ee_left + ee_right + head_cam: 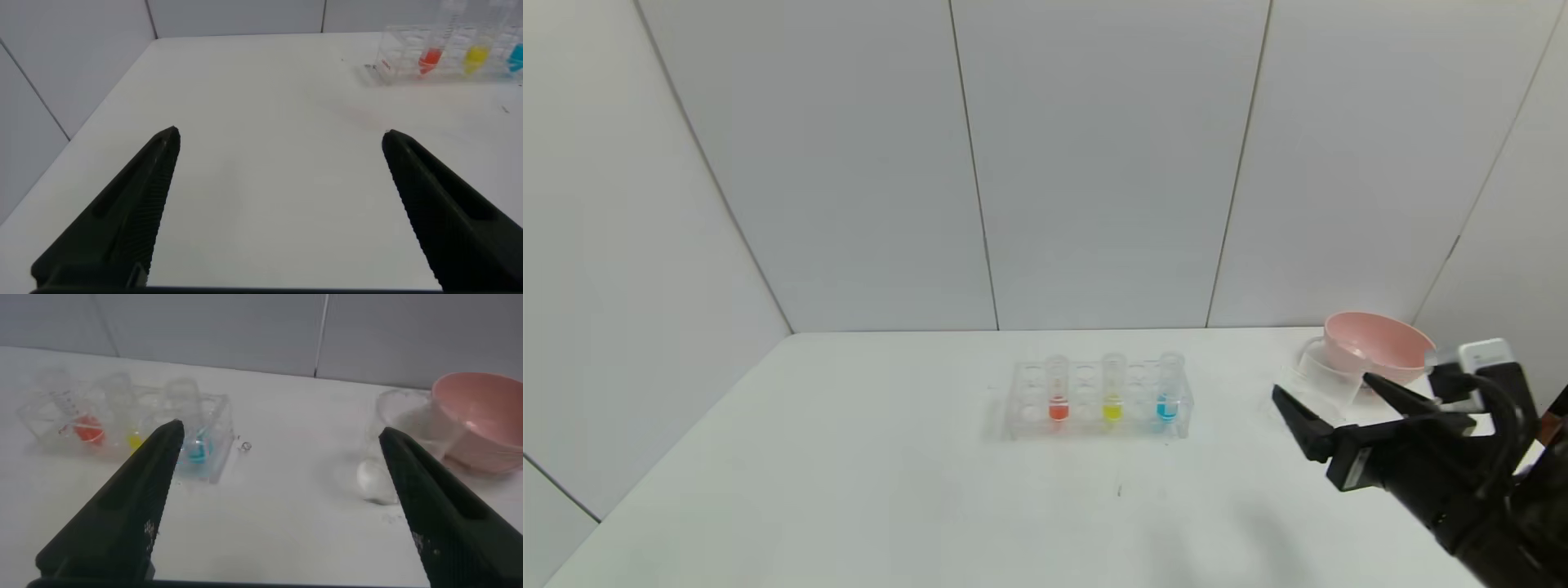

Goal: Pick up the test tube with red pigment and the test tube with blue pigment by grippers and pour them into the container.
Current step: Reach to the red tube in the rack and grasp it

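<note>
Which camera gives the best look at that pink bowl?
The right wrist view: the pink bowl appears large and near, beside the clear container. The head view shows it smaller, behind the right pincer. The left wrist view misses it.

Head camera looks forward-down over the table (849,490); each wrist camera sights low between its own fingers toward 12 o'clock, all three sharing the tube rack (1098,400).

A small lab test cell: a plain white desk (849,490) boxed in by bare grey wall panels (1094,163). Ahead of the right jaws a clear tube rack (1098,400) holds tubes of red, yellow and blue liquid, a pink bowl (1376,347) nearby.
</note>
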